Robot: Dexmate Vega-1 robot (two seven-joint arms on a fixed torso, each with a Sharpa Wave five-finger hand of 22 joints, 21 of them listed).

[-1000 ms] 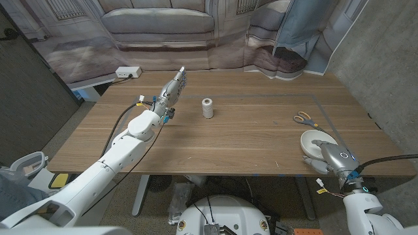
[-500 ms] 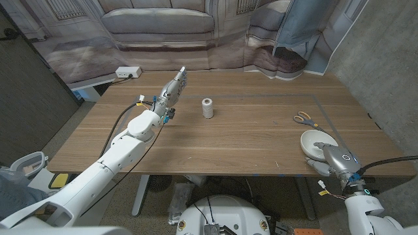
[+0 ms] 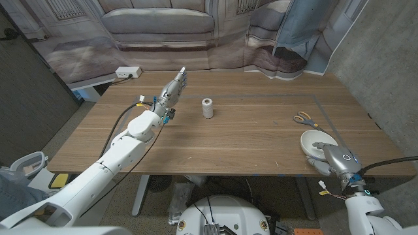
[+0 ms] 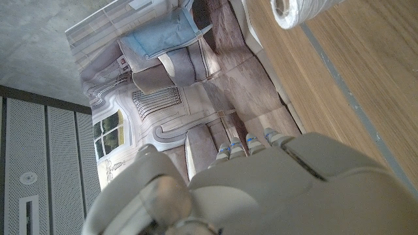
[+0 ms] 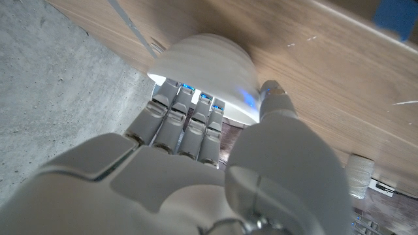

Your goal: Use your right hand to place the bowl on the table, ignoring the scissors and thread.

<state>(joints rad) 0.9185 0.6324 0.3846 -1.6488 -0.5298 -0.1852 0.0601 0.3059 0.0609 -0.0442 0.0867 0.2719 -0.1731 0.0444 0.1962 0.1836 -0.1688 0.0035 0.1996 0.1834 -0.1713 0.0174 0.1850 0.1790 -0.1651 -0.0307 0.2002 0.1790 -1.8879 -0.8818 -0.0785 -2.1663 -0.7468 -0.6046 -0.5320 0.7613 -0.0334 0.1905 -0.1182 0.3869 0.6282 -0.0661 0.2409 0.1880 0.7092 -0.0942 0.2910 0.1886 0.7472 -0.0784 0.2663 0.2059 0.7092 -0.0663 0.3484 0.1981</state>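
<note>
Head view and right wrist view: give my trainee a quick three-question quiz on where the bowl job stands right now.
1. True or false: the right hand grips the white bowl.
2. Which thing lies nearest the bowl: A) thread spool, B) scissors, C) left hand?
3. Fill in: the bowl is at the table's ____ edge, by the robot's right arm.

Key: 1 true, fingers over the rim and thumb outside it in the right wrist view; 2 B; 3 near.
</note>
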